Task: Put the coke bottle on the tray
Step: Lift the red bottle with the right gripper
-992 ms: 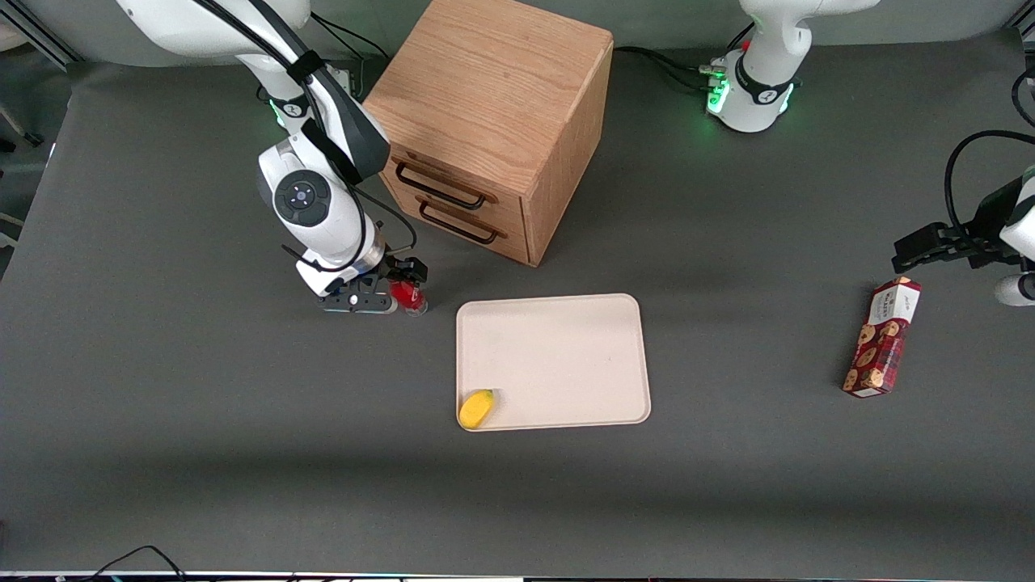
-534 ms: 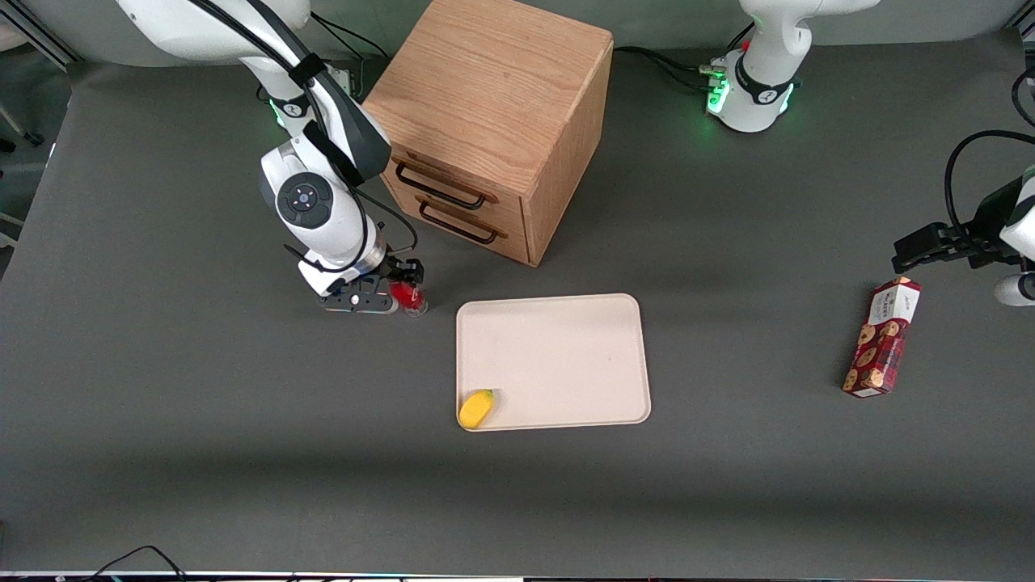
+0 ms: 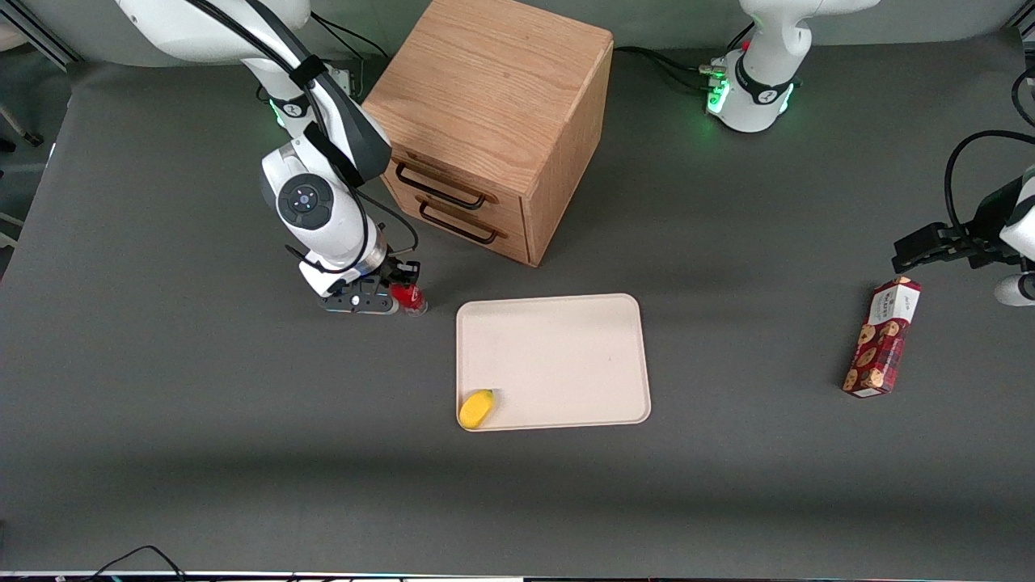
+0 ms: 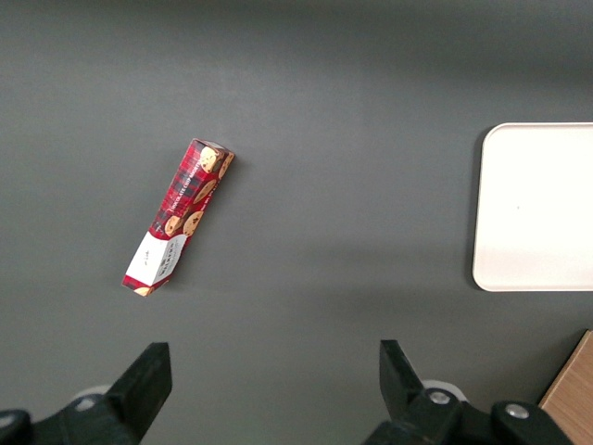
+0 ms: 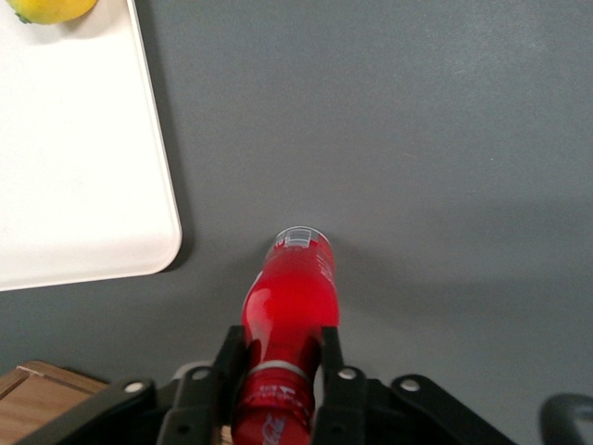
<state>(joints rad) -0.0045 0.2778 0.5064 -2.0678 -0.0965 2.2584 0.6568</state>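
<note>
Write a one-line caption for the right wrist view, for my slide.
The gripper jaws clamp the coke bottle above the gray table, beside the tray holding a yellow fruit.

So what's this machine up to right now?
The right arm's end effector has its fingers shut on a small red coke bottle, low over the dark table beside the wooden drawer cabinet. The pale tray where the bottle belongs lies close by, and the bottle is not on it yet. A small yellow fruit sits at one corner of the tray, and a red cookie box lies toward the parked arm's end of the table.
</note>
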